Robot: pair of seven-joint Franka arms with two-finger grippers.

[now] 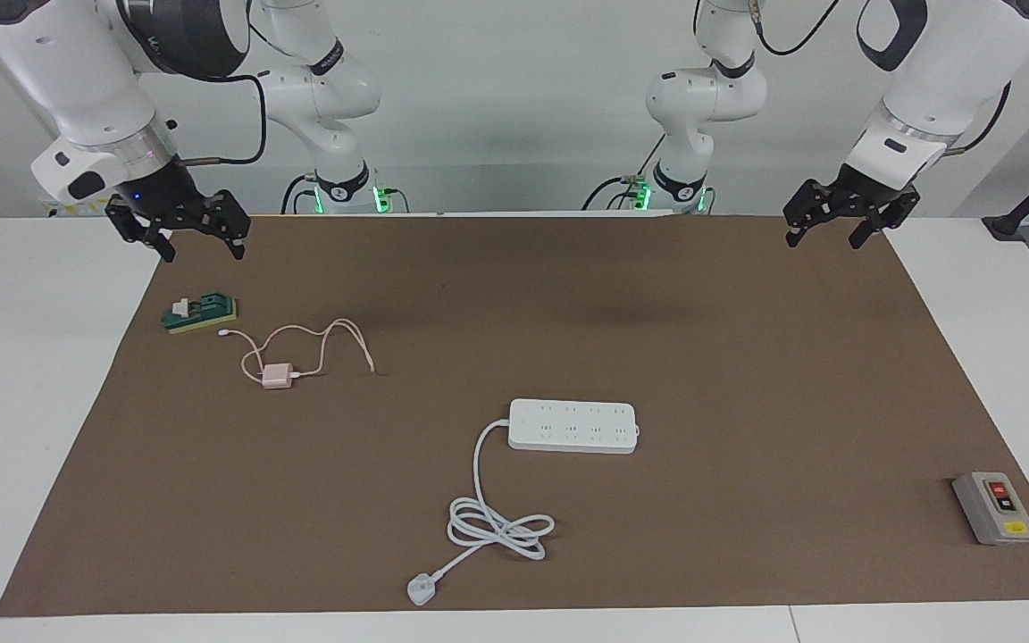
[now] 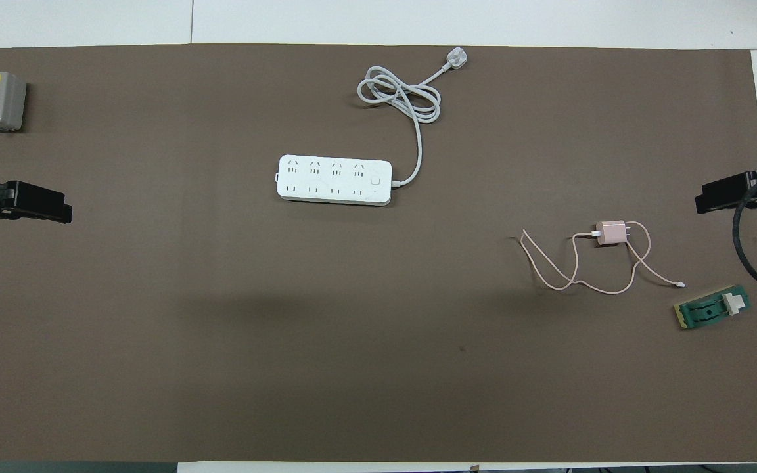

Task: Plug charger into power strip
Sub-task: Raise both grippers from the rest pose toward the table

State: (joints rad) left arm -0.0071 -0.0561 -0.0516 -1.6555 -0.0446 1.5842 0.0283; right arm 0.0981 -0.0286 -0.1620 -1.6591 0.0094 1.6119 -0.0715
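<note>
Right end effector [image 1: 197, 234]: raised over the side edge of the brown mat at the right arm's end of the worktop, fingers spread, nothing held. Left end effector [image 1: 840, 223]: raised over the mat's side edge at the left arm's end, likewise released and empty; waiting.

Charger [image 1: 278, 376]: pale pink cube lying on the mat toward the right arm's end, prongs showing in the overhead view, thin pink cable [image 1: 327, 344] looped loosely around and beside it. Green block [image 1: 200, 313]: near the charger, closer to the robots. Power strip [image 1: 573, 426]: mid-worktop, sockets up, well apart from the charger, thick white cord [image 1: 497, 527] coiled farther from the robots. Grey button box [image 1: 994, 507]: at the left arm's end.

Step in hand, judged: waiting, not yet reaching for the charger with the right end effector. Best grasped across the cube's flat sides, clear of prongs and cable loops.
</note>
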